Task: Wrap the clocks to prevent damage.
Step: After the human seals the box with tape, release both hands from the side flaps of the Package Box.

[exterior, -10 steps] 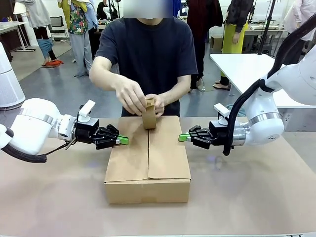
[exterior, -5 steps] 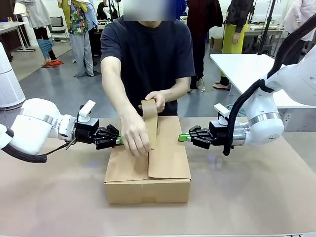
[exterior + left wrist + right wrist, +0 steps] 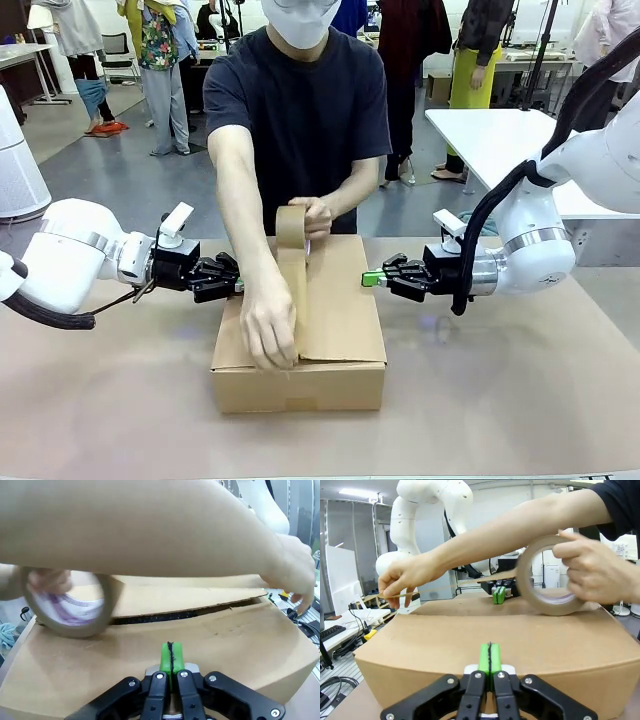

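Both claws pinched shut and empty: left gripper (image 3: 243, 285) and right gripper (image 3: 371, 278) tips at opposite sides of the closed cardboard box (image 3: 340, 330) mid-table, person's far hand (image 3: 318, 216) holding the tape roll (image 3: 291, 225), near hand (image 3: 268, 325) pulling the tape strip (image 3: 296, 290) taut above the top seam.

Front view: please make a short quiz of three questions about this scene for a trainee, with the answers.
1. True or false: the left gripper and the right gripper stand wide open.
2. What does the person's hand over the far end of the cardboard box hold? A) tape roll B) scissors C) clock
3. At which edge of the box is the other hand, which holds the end of the tape strip?
Key: 1 false, both are shut. 2 A. 3 the near edge, on the robot's side.
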